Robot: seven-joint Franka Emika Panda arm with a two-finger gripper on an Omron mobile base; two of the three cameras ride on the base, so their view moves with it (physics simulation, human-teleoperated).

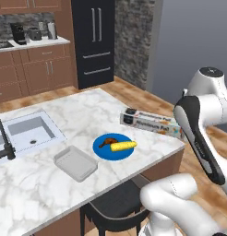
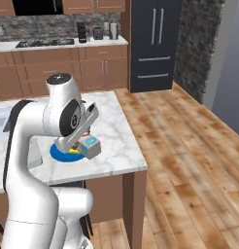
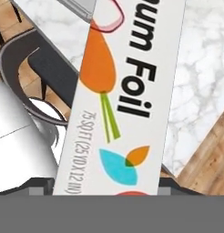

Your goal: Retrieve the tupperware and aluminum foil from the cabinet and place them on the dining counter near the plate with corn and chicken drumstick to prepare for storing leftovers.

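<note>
gripper: jaws wide, carton of aluminum foil held between them
foil: held in the air above the right end of the dining counter, just beside the blue plate, one end over the counter's corner
plate: corn and chicken drumstick on it
tupperware: already on the counter, close to the plate's other side
step: judged to be placement of the foil, last item
next: set the carton down flat, free the jaws, lift the hand straight off without dragging it
</note>
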